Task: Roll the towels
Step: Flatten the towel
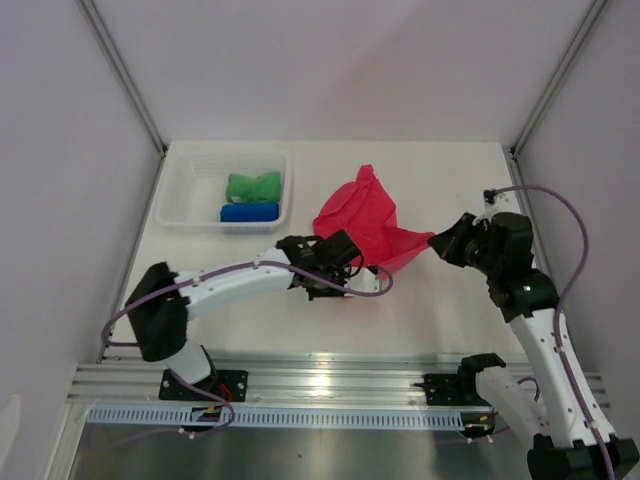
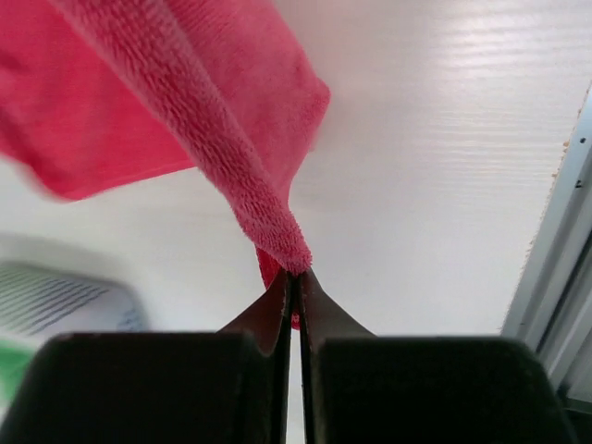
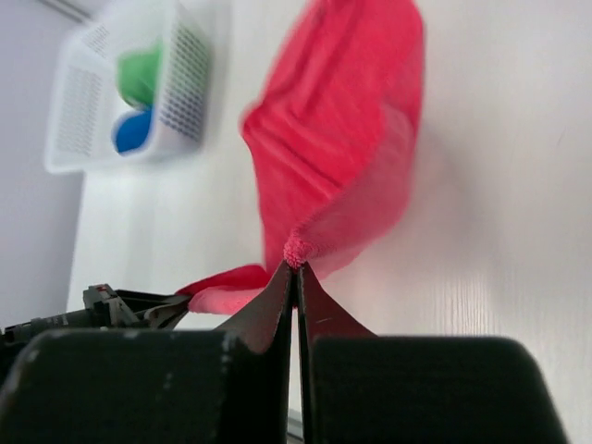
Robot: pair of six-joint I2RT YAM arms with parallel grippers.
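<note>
The pink towel [image 1: 365, 225] hangs bunched at the centre of the top view. The left end effector [image 2: 296, 277] is clamped tight on its lower-left corner, the right end effector [image 3: 296, 268] on its right corner. The green towel [image 1: 252, 186] and the blue towel [image 1: 249, 212] lie in the white basket [image 1: 185, 195] on the tabletop [image 1: 440, 310], upper left.

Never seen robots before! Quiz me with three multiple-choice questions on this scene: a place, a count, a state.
1. Where is the green towel? A in the white basket; B on the table; C over an arm.
2. How many towels show? A one; B two; C three.
3. The grippers on the pink towel? A both open; B both shut on it; C one shut.
Answers: 1 A, it lies beside the blue towel in the basket; 2 C, green, blue, pink; 3 B, left gripper and right gripper each pinch its cloth.
</note>
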